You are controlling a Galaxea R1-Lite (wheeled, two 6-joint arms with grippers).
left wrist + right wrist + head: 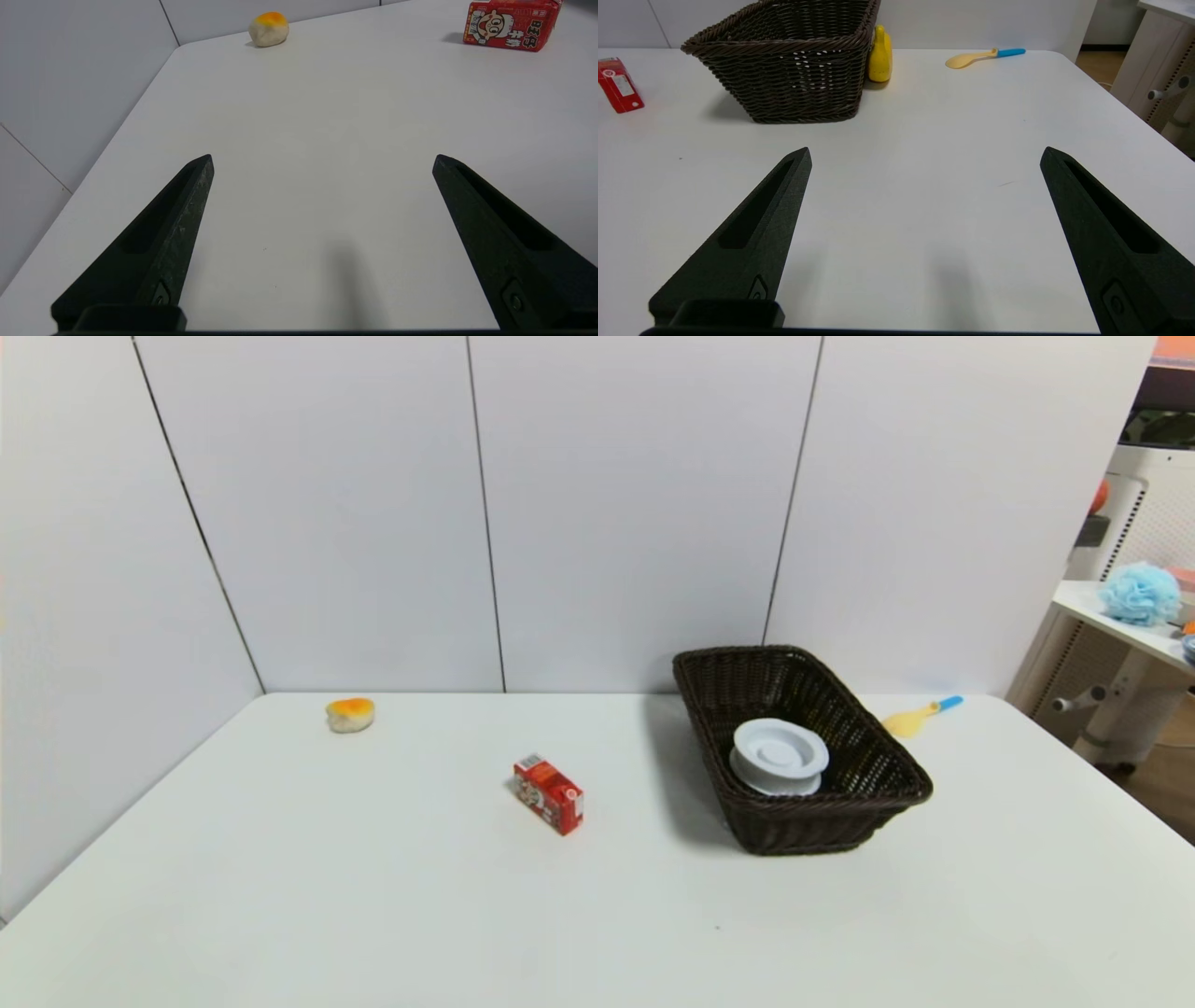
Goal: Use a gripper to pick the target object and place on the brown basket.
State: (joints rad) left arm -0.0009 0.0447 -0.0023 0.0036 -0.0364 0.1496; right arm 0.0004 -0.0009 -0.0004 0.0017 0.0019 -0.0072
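Now white dish (779,756) lies inside brown basket (887,761).

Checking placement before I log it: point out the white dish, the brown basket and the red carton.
white dish (780,753): head view, on its ringed top face.
brown basket (805,829): head view, on its near woven wall.
red carton (551,792): head view, on its long side.
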